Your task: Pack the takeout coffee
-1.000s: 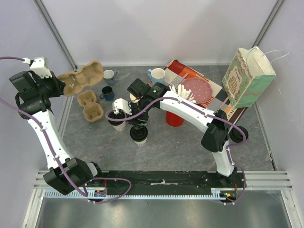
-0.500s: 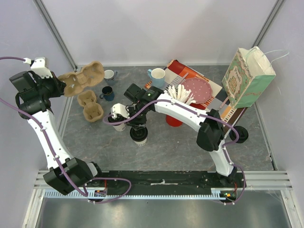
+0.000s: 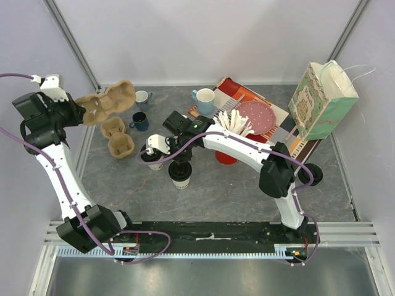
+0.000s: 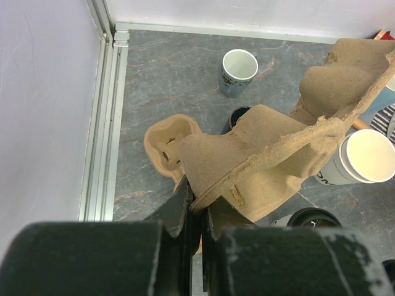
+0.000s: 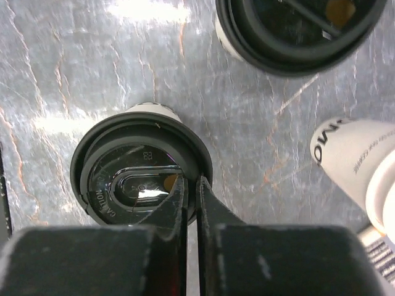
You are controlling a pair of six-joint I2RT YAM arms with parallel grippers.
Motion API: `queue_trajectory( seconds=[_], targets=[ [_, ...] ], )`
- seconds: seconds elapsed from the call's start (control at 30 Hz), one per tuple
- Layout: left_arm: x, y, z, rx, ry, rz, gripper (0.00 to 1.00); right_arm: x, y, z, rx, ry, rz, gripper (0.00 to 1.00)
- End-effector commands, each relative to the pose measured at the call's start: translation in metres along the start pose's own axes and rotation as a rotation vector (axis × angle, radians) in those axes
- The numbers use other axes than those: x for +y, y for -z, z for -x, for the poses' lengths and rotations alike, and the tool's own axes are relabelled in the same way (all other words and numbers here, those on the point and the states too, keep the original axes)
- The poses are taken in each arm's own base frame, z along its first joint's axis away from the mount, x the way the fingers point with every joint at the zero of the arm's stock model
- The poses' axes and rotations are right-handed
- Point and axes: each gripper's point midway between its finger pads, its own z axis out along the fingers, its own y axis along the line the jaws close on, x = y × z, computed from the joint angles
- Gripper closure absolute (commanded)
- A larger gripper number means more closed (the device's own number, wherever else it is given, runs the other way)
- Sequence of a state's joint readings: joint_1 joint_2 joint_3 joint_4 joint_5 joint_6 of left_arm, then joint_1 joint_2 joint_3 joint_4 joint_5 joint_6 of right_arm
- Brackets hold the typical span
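Top external view: the right gripper (image 3: pixel 180 166) stands directly over a takeout coffee cup (image 3: pixel 180 179), which is upright on the grey table (image 3: pixel 234 185), left of centre and nearer than the mugs. A second ago the fingers hung spread above this cup. Now the wrist sits lower and its camera shows them drawn almost together, pinching the right rim of the black lid (image 5: pixel 136 179), one finger on the lid's top and the other on its outer edge. The cup has hardly shifted. A second lidded cup (image 3: pixel 152 161) stands just to its left, where it was before. At the far left the left gripper (image 4: pixel 196 206) is unchanged, raised off the table with its fingers pressed tight on the edge of a cardboard carrier (image 4: pixel 265 148). A second carrier (image 3: pixel 117 137) lies on the table below it.
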State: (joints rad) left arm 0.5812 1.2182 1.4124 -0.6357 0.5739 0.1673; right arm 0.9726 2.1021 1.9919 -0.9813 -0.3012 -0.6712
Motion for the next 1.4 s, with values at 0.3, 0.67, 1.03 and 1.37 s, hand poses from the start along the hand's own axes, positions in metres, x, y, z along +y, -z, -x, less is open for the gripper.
queue_trajectory(
  seconds=[0.3,0.67,1.03,1.37],
  targets=[
    [0.001,0.004,0.007,-0.025,-0.051,-0.003,0.98,-0.084,0.041,-0.052,0.047,-0.312,-0.348,1.00],
    [0.001,0.005,0.010,-0.029,-0.060,0.001,0.98,-0.132,0.048,-0.084,0.081,-0.447,-0.466,1.00],
    [0.003,0.005,0.011,-0.031,-0.070,0.009,0.98,-0.150,0.054,-0.115,0.155,-0.502,-0.529,1.00],
    [0.003,0.005,0.011,-0.032,-0.066,0.007,0.98,-0.146,0.058,-0.112,0.139,-0.497,-0.503,0.69]
  ],
)
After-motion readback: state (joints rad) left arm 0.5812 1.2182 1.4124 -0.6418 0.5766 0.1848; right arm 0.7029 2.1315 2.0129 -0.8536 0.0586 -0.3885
